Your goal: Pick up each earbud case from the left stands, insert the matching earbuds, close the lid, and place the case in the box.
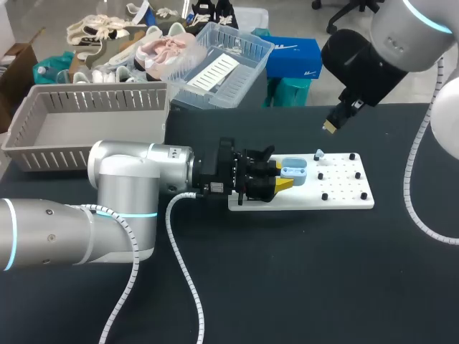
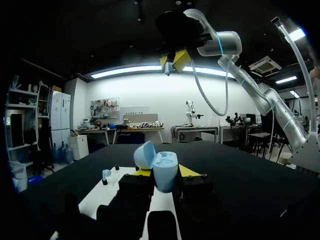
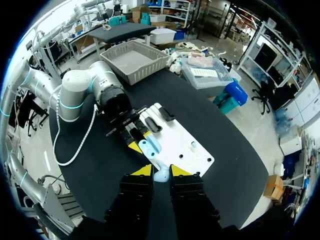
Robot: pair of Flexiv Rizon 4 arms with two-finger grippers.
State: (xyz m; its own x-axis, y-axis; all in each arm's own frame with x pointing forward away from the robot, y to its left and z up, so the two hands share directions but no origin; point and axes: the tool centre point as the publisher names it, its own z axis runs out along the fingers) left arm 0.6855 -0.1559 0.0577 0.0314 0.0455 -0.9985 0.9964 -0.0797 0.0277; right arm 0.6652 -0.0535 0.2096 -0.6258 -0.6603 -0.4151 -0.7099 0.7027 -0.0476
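The left end effector (image 1: 282, 176) lies low over the left part of a white peg board (image 1: 344, 192), its yellow-tipped fingers pinching a pale blue earbud case (image 2: 164, 172) from both sides. The case's lid (image 2: 144, 155) is swung open and leans away from the body. Whether the case rests on the board or is held just above it cannot be told. Any print on the case is too small to read.

The right end effector (image 3: 161, 171) hangs high above the worktop (image 1: 287, 272), over the far side of the board and well apart from the case. Its fingers are drawn close together and nip a small pale earbud (image 3: 161, 176) between their yellow tips.

The board lies flat on the black worktop, with its long side running left to right. Small black pegs (image 1: 324, 196) stand in rows over its right half. A second earbud (image 1: 319, 154), pale like the first, stands upright near the board's far edge, just right of the held case. Two black oblong stands (image 3: 166, 114) sit at the board's left end, beside the left arm's wrist.

A grey slatted basket (image 1: 43, 154) stands at the far left corner of the worktop, well apart from the board.
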